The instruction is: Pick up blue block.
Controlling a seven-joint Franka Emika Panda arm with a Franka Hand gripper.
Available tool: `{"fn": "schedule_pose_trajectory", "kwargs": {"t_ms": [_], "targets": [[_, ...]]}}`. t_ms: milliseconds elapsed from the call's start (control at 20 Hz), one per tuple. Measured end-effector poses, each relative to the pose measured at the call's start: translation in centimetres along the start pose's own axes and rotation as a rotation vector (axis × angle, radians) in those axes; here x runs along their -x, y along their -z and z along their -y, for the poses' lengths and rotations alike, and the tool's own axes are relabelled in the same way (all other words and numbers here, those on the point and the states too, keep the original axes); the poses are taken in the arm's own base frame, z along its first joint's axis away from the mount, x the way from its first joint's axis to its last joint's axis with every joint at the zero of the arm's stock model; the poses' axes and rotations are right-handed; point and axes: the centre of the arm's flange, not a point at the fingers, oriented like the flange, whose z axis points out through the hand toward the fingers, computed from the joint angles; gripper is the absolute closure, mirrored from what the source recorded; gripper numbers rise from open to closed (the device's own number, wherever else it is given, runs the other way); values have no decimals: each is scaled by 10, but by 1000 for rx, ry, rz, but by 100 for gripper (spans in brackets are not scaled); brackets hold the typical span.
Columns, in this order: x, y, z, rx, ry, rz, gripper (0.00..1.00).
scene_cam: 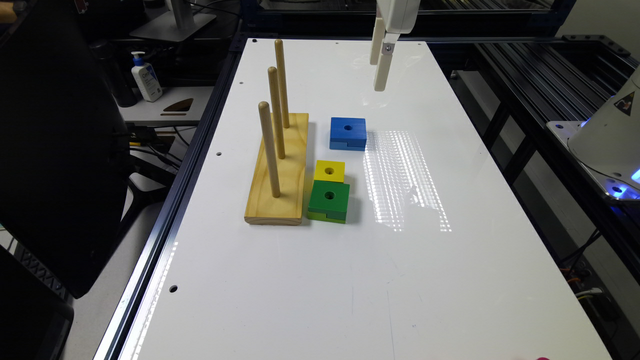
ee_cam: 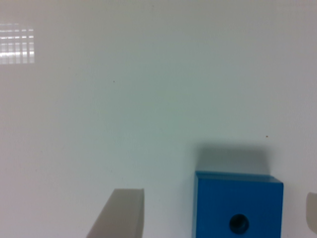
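The blue block (scene_cam: 348, 133) lies flat on the white table, a round hole in its middle and a notch along its near edge. My gripper (scene_cam: 379, 75) hangs in the air above the table, behind the block and a little toward the exterior view's right. In the wrist view the blue block (ee_cam: 237, 206) sits between my two fingers (ee_cam: 121, 215), which stand wide apart with nothing held. The gripper is open.
A wooden base (scene_cam: 280, 170) with three upright pegs stands at the exterior view's left of the blocks. A yellow block (scene_cam: 329, 171) and a green block (scene_cam: 328, 200) lie touching beside it. The table edge and black rails (scene_cam: 530, 100) run along the right.
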Motion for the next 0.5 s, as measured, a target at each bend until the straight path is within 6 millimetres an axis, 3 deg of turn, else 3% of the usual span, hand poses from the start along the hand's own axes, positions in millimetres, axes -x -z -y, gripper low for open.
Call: {"fn": "schedule_pose_trajectory", "kwargs": {"t_ms": [500], "targets": [[-4,3,12,-8,10,-9,0]]}}
